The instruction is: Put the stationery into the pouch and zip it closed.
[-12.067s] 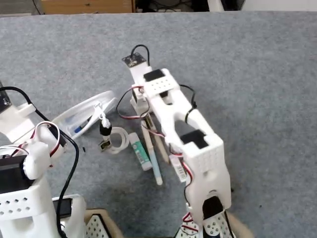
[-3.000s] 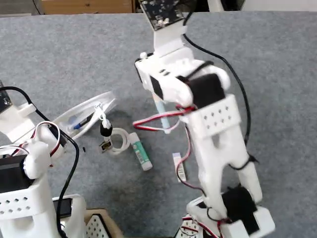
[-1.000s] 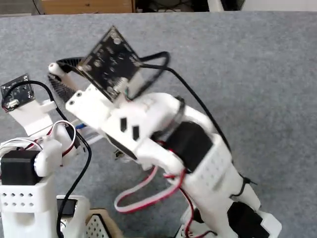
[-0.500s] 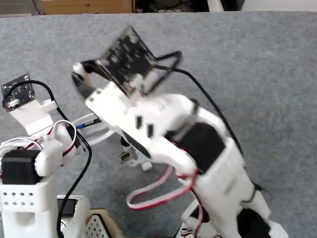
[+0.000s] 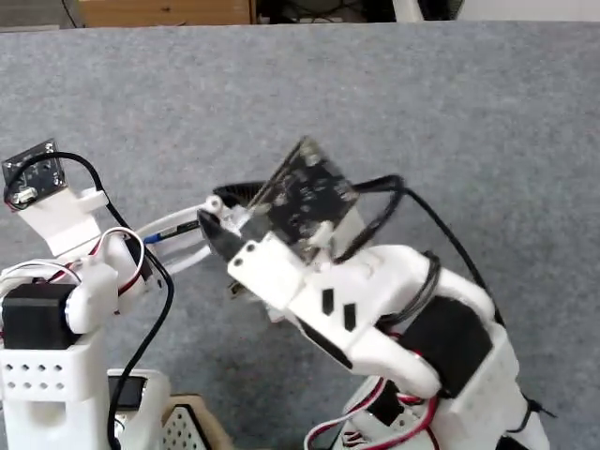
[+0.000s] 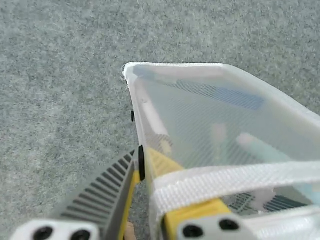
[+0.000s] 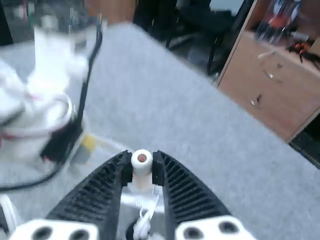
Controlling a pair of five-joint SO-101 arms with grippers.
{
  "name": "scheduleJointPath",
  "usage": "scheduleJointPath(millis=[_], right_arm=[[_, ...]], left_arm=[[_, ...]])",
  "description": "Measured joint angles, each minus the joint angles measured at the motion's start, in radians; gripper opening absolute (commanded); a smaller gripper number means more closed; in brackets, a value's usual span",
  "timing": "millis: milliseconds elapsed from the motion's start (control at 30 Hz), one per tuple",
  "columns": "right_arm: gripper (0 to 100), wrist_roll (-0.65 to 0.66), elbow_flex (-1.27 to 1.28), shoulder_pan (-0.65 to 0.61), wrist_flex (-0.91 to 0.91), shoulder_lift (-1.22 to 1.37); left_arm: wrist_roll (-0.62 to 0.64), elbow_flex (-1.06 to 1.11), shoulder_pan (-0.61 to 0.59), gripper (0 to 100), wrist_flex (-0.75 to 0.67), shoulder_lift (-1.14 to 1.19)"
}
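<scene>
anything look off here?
Nothing spilled or damaged. One oddity: the right tool pinches the pen only by its end, at the very tips of its jaws, so that grip looks marginal. The left tool clamps the pouch by its edge, stationery visible inside.

Your left arm (image 5: pixel 56 319) sits low at the near left edge of the table. The left gripper (image 6: pixel 142 167) is clamped on the rim of the pouch (image 6: pixel 200 125). Your right arm (image 5: pixel 403 328) leans across toward it with the wrist raised. The right gripper (image 7: pixel 142 161) is pinched on the end of a white pen (image 7: pixel 141 175).
</scene>
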Motion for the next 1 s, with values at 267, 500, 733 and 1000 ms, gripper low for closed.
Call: scheduleJointPath(millis=[267, 500, 733, 1000], right_arm=[[1.1, 0.049, 0.269, 0.003, -0.17, -0.011], [1.1, 0.049, 0.476, 0.009, -0.354, -0.031], [1.1, 0.049, 0.597, 0.068, -0.522, -0.034], [1.2, 0.049, 0.743, 0.075, -0.75, -0.038]], left_arm=[[0.0, 0.0, 0.0, 3, 0.0, 0.0], [0.0, 0.002, 0.002, 3, 0.0, 0.0], [0.0, -0.002, 0.006, 3, -0.008, 0.009], [0.0, -0.002, 0.008, 3, -0.009, 0.011]])
